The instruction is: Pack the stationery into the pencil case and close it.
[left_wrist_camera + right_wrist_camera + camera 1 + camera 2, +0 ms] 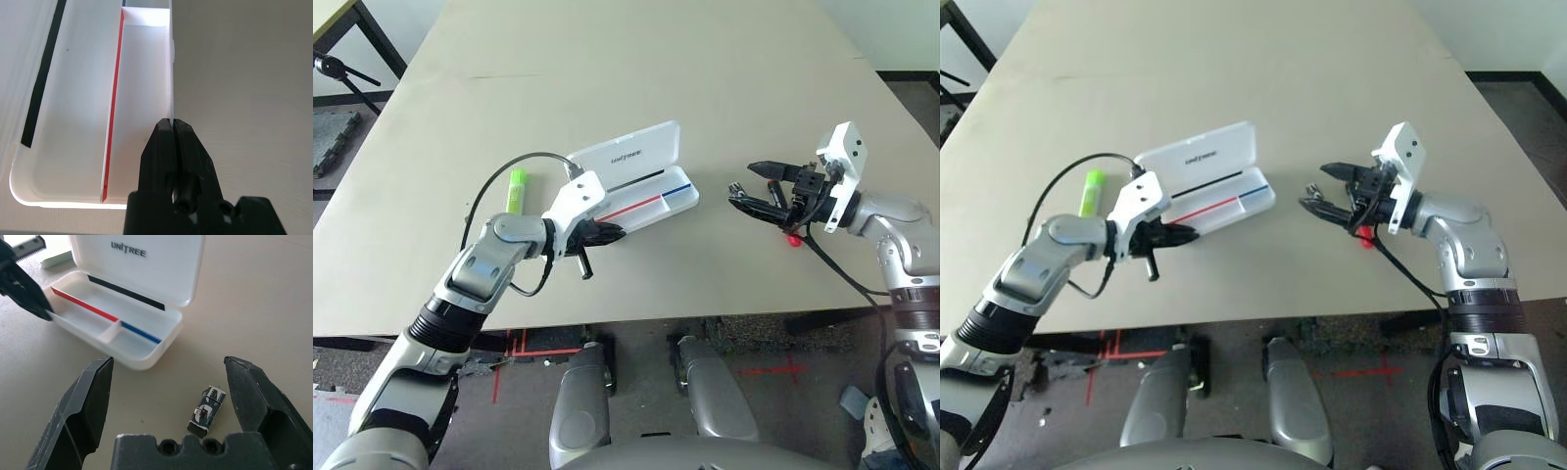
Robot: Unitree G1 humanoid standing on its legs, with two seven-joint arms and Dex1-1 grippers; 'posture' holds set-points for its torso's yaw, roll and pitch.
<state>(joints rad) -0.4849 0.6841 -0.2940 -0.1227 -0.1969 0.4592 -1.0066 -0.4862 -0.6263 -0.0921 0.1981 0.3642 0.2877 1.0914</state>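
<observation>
Table: a broad, pale greige top (pixel 705 279); all the stationery is on it, outside the case.
Pencil case: a white, flat, rectangular hinged box of plastic (pixel 677 199) with rounded corners, "UNITREE" on its lid (pixel 625 155) and red and blue stripes inside. It lies open and empty in mid-table, long axis slanting from near left to far right, lid folded back on the far side. Probably light, slightly flexible and quick to slide; steady it by the near wall, swing the lid by its free edge.
Left gripper: black fingers (pixel 173 122) closed together over the case's near long wall, near its left end — seemingly a thin pinch on the rim.
Right gripper: black fingers (pixel 168 360) wide apart, nothing held, the tiny piece lying between them.
Highlighter: short, lime-green, plastic (pixel 517 191), left of the case; long axis runs near to far, bright green end pointing away from the robot. Likely light, stiff and prone to roll; take it across the middle.
Red marker: its red end (pixel 794 240) shows beneath the right gripper, toward the robot; probably smooth and rigid, best gripped mid-barrel.
Tiny piece: black-and-silver, blocky (pixel 207 411), right of the case, long axis roughly along the right fingers' reach, a little slanted. Probably hard and light — pinch its long sides squarely, or it may skid.
</observation>
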